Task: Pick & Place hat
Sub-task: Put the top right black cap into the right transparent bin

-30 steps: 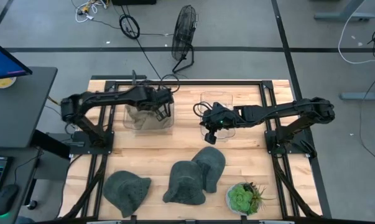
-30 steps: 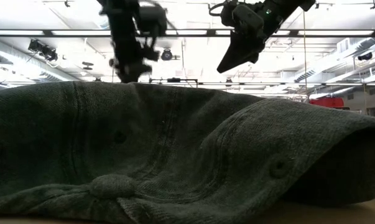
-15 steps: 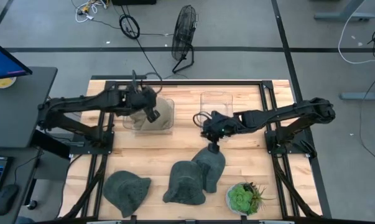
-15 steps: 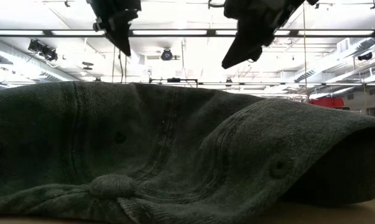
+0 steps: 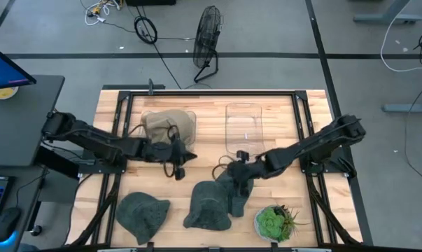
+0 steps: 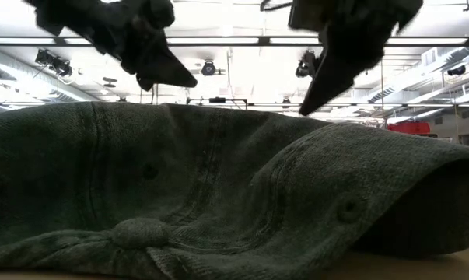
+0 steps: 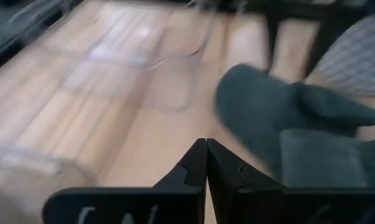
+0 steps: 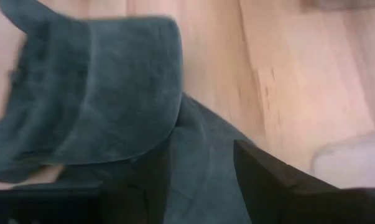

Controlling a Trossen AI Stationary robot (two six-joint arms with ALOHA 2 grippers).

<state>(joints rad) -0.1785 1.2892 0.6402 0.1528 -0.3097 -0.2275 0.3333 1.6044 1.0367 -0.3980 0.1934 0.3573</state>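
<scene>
Hats lie in a loose row along the tabletop's near edge: a dark grey hat [image 5: 236,183] overlapping a second grey hat [image 5: 208,205] toward the middle, and a third grey hat [image 5: 141,215] nearer the left corner. The right gripper [image 5: 238,176] hangs low over the first one, jaws released with the cloth showing between them, seemingly lined up for a pick. A tan hat [image 5: 170,126] already sits in the clear bin [image 5: 146,137] toward the far left edge, beside an empty clear container [image 5: 244,112], probably this hat's destination. The left gripper [image 5: 180,159] hovers over bare wood near the middle, jaws clenched and carrying nothing. A small green plant [image 5: 274,222] stands at the near right corner.
</scene>
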